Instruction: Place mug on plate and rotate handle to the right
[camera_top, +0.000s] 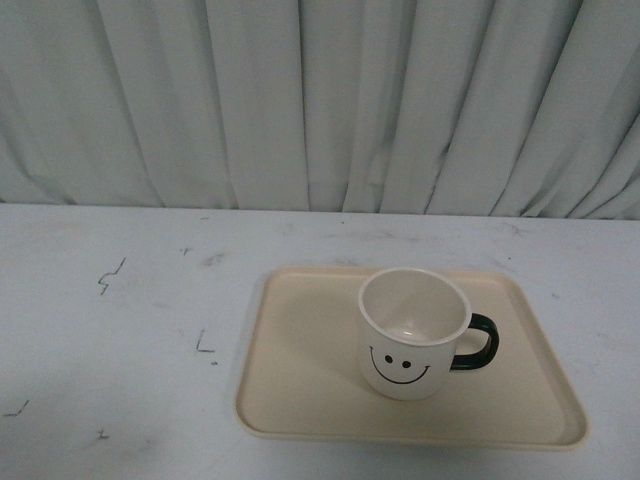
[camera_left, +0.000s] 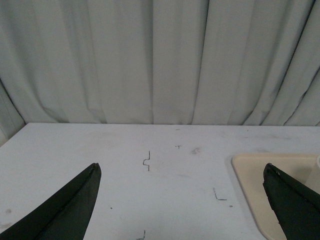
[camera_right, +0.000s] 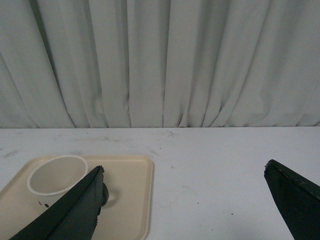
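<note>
The cream-white mug (camera_top: 413, 332) stands upright on the beige plate (camera_top: 300, 385), smiley face toward me, its dark handle (camera_top: 475, 343) pointing right. Neither gripper shows in the front view. In the left wrist view my left gripper (camera_left: 182, 167) is open and empty above the table, with a corner of the plate (camera_left: 252, 185) by one finger. In the right wrist view my right gripper (camera_right: 184, 170) is open and empty; the mug (camera_right: 52, 177) stands on the plate (camera_right: 132, 200), with the handle (camera_right: 103, 195) partly hidden behind one finger.
The white table (camera_top: 120, 330) bears small dark pen marks (camera_top: 110, 275) to the left of the plate. A pleated grey-white curtain (camera_top: 320, 100) hangs behind the table's far edge.
</note>
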